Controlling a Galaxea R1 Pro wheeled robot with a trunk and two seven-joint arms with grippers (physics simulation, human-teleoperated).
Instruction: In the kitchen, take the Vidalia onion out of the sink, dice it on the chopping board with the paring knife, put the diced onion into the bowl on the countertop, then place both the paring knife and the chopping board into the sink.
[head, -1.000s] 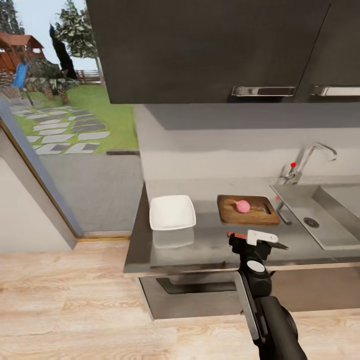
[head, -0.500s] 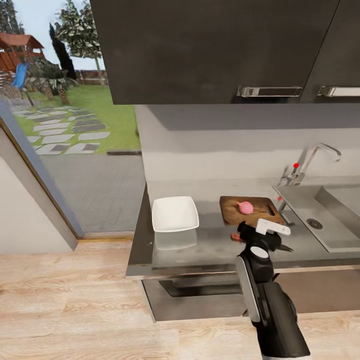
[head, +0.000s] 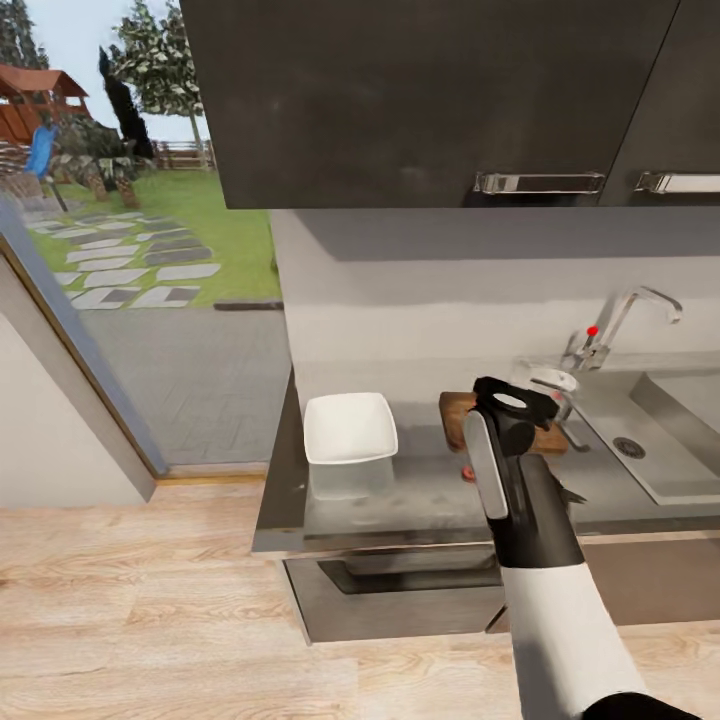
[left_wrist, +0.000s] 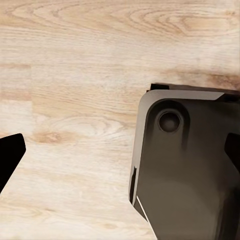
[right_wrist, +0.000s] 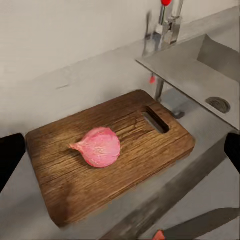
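Reaching up the lower right of the head view, the robot's black-and-white right arm is hanging over the smooth reflective grey countertop, its wrist covering most of the dark-brown wooden chopping board at centre right. In the right wrist view, the small pink-red Vidalia onion is lying on that board, left of the middle, its tip pointing toward the frame's left, with the handle slot toward the upper right. The right gripper is showing its dark fingertips at the frame's two side edges, so the jaws are standing wide with nothing between them. The slim paring knife with a dark blade is lying on the countertop along the lower right of that frame, apart from the board; its orange-red handle is peeking out beside the arm in the head view. The shallow white square bowl is sitting left of the board, well apart from it. The grey stainless-steel sink with its chrome tap is occupying the right edge. In the left wrist view, the left gripper is also spread wide above pale wooden floor.
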